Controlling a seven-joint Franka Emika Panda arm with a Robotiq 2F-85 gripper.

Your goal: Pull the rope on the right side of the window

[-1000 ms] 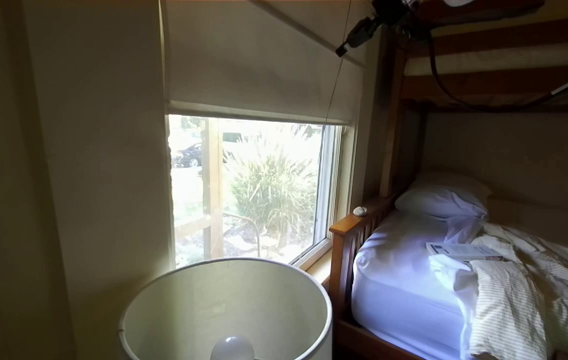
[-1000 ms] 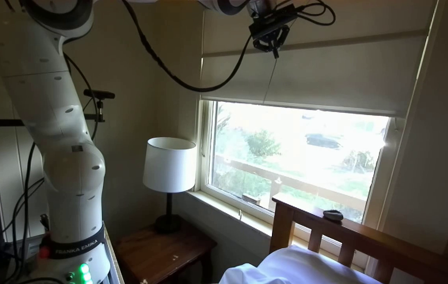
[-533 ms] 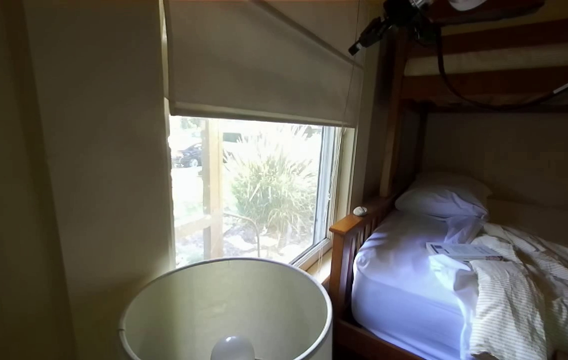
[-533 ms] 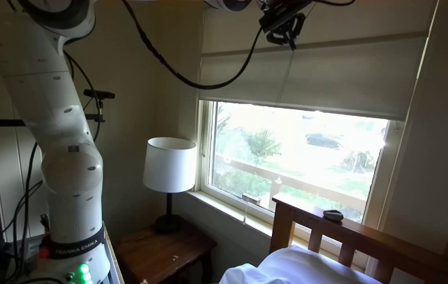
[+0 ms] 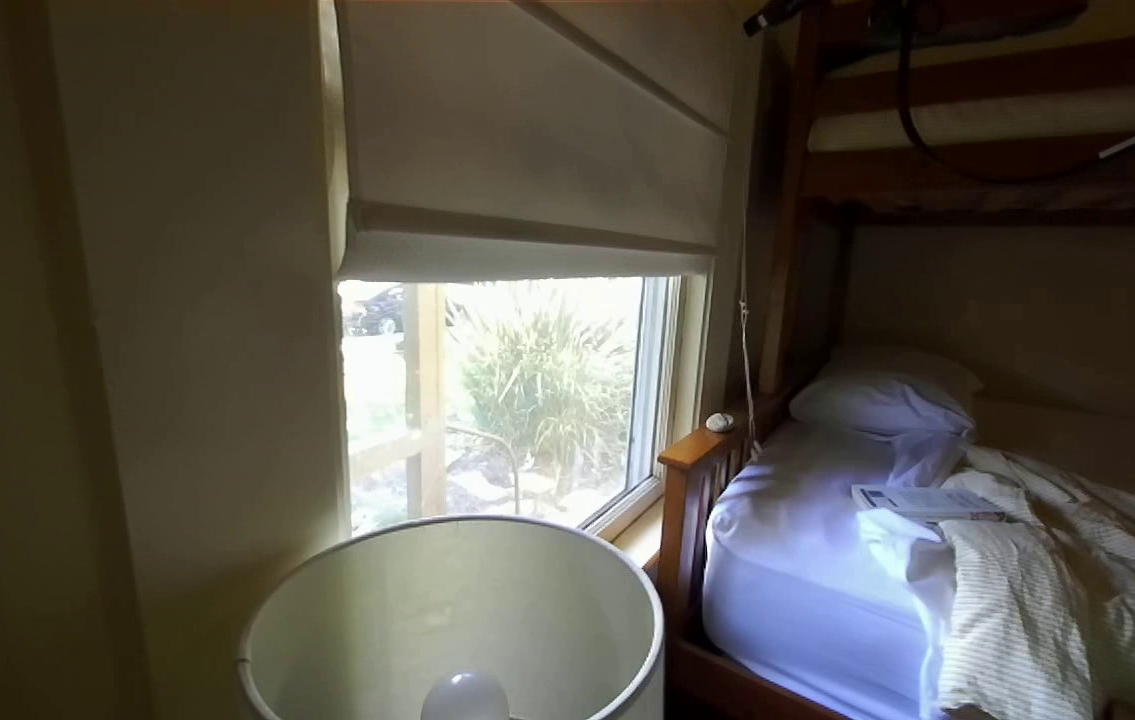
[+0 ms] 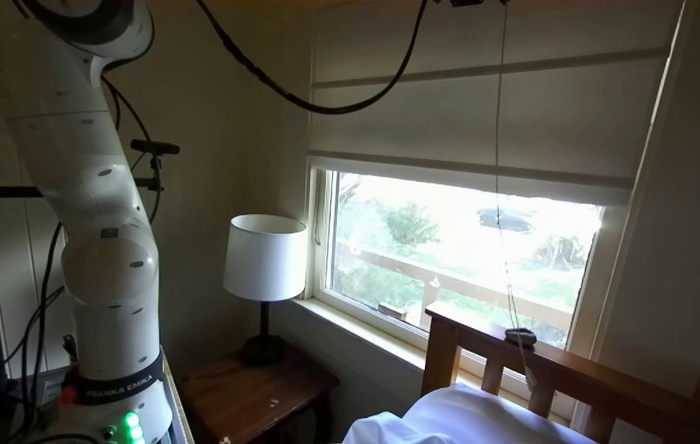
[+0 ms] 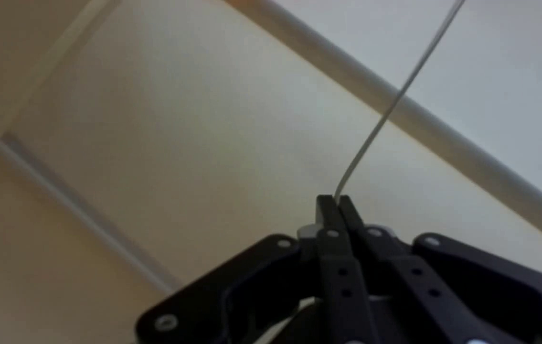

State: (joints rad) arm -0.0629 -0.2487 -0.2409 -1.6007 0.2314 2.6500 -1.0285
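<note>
The window point(image 5: 695, 325) has a cream ribbed shade point(image 5: 527, 150) over its upper part, and both show in an exterior view point(image 6: 387, 117). The thin pale rope point(image 5: 745, 335) hangs down from my gripper point(image 5: 755, 25), in front of the shade in an exterior view point(image 6: 497, 129). Its knotted lower end reaches the bed's end rail. In the wrist view my gripper point(image 7: 336, 199) is shut on the rope point(image 7: 417, 70), which runs up and right from the fingertips. My gripper is mostly cut off at the top of both exterior views.
A lamp with a white shade point(image 6: 265, 259) stands on a wooden side table point(image 6: 257, 388). The bunk bed's end rail point(image 6: 572, 364) carries a stone point(image 6: 520, 336). An upper bunk point(image 5: 967, 170) is near the arm. A black robot cable point(image 6: 337, 111) loops below the arm.
My gripper has moved up and to the right in both exterior views, with the rope in it. The rope's lower end has swung to the bed rail. The shade's lower edge hangs lower.
</note>
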